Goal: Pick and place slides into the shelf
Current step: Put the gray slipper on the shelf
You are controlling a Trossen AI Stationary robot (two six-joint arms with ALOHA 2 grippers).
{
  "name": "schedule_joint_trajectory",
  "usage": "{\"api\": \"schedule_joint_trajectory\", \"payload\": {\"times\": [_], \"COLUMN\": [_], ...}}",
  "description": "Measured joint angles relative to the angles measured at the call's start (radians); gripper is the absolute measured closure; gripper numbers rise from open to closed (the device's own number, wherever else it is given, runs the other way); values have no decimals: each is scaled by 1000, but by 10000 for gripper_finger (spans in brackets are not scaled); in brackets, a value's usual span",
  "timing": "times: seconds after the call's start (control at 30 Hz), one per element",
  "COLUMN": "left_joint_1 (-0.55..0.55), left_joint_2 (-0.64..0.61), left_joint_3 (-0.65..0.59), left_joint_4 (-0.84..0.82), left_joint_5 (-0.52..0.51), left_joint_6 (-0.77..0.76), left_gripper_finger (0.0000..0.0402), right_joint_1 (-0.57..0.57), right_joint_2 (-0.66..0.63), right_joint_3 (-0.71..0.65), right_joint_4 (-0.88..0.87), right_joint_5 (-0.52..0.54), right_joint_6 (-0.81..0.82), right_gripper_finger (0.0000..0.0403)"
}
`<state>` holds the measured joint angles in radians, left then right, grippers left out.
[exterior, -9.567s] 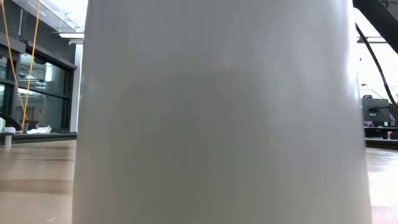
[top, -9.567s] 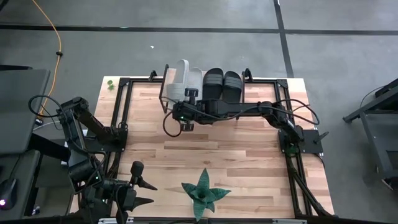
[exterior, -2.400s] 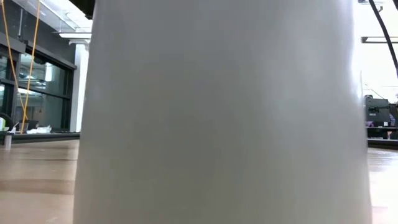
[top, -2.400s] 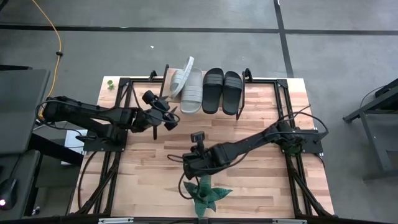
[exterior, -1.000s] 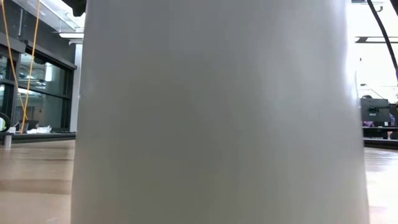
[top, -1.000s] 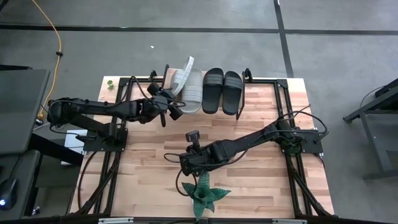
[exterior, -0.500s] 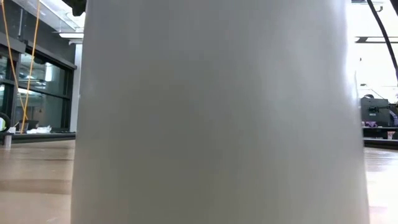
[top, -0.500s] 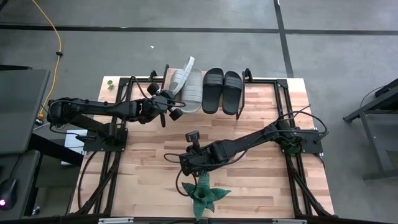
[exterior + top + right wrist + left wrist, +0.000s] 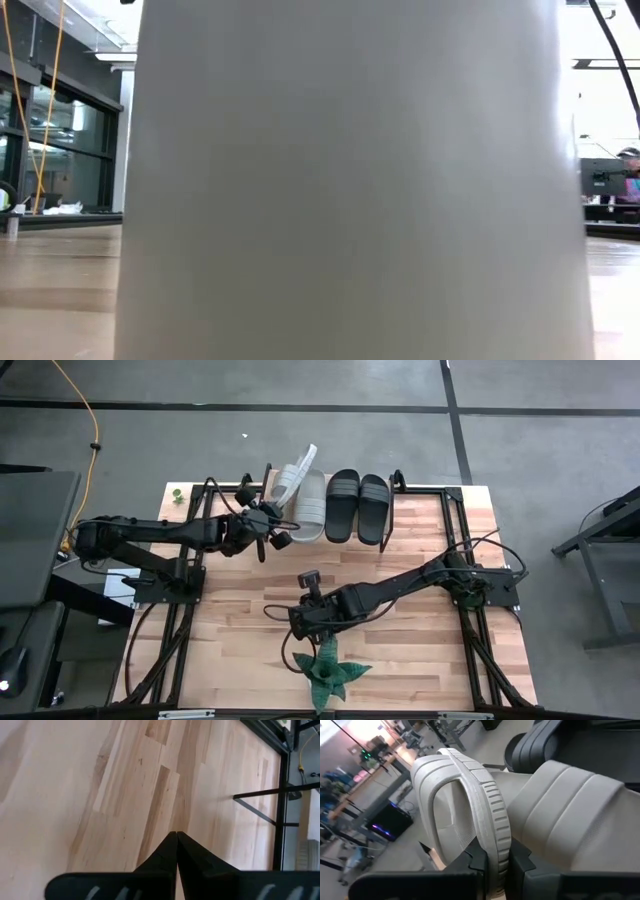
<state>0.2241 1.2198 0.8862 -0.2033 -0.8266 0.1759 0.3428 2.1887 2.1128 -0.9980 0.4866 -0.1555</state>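
The left end effector [image 9: 492,862] pinched the tilted grey slide's [image 9: 291,477] edge, beside its flat partner [image 9: 310,506] (right end effector [image 9: 176,851] closed, empty).

left pincer [image 9: 277,526]: at the tabletop [image 9: 400,575] back edge, on the tilted slide [image 9: 293,477]
other slides [image 9: 342,504]: in a row to its right
right pincer [image 9: 300,622]: well in front, near the plant [image 9: 328,671]

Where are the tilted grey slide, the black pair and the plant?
tilted grey slide [image 9: 292,477]: high view, its sole edge.
black pair [image 9: 357,503]: high view, the inner edges.
plant [image 9: 328,672]: high view, its middle leaves.
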Motion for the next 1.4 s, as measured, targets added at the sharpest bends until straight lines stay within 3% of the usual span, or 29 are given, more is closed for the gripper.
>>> {"api": "schedule_joint_trajectory", "payload": {"times": [0.23, 0.5, 0.67, 0.9, 1.17, 1.4], "left_joint_1": [-110, -181, -180, -179, -179, -179], "left_joint_2": [-1, -1, -1, -1, 9, 16], "left_joint_3": [50, 51, 51, 51, 51, 51], "left_joint_4": [-93, -209, -268, -302, -333, -394], "left_joint_5": [-147, -265, -263, -265, -263, -262], "left_joint_6": [18, -51, -115, -174, -182, -139], "left_gripper_finger": [386, 387, 387, 387, 387, 387], "right_joint_1": [-16, -54, -89, -131, -147, -148], "right_joint_2": [0, 0, -8, -13, -15, -82], "right_joint_3": [0, 0, 4, 109, 243, 227], "right_joint_4": [-101, -140, -184, -433, -549, -572], "right_joint_5": [63, 63, 101, 275, 291, 319], "right_joint_6": [-2, 0, 90, 238, 294, 334], "right_gripper_finger": [402, 402, 402, 402, 402, 402]}}
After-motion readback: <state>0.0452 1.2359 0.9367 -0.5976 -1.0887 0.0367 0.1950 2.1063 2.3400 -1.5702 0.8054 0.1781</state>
